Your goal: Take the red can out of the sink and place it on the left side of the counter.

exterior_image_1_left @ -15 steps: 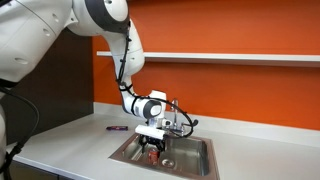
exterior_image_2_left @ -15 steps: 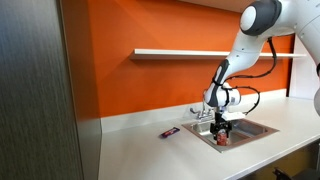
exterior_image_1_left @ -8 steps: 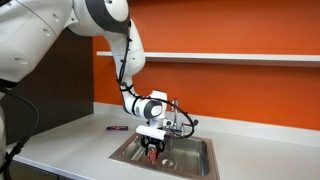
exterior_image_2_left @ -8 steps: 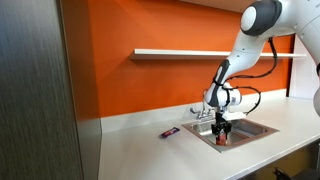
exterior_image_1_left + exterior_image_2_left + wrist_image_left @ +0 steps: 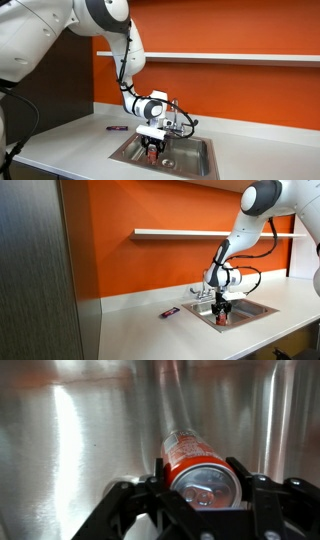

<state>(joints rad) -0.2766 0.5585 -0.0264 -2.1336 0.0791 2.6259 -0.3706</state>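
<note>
The red can point(image 5: 190, 460) stands in the sink point(image 5: 70, 450) with its silvery top toward the wrist camera. My gripper point(image 5: 203, 480) is shut on the red can, one black finger pressed against each side. In both exterior views the gripper point(image 5: 152, 150) point(image 5: 222, 314) reaches straight down into the sink point(image 5: 195, 160) point(image 5: 250, 309), and a bit of the red can point(image 5: 152, 155) point(image 5: 223, 321) shows below the fingers. The light counter point(image 5: 70, 150) point(image 5: 150, 330) stretches away beside the basin.
A small flat purple object point(image 5: 118, 128) point(image 5: 171, 312) lies on the counter beside the sink. A chrome faucet point(image 5: 185, 122) point(image 5: 203, 292) stands behind the basin, close to my wrist. A white wall shelf point(image 5: 230, 57) hangs above. A dark cabinet panel point(image 5: 40, 270) borders the counter.
The fingers have come together onto the can's sides; a second ago they stood open around it. The arm itself has not visibly moved.
</note>
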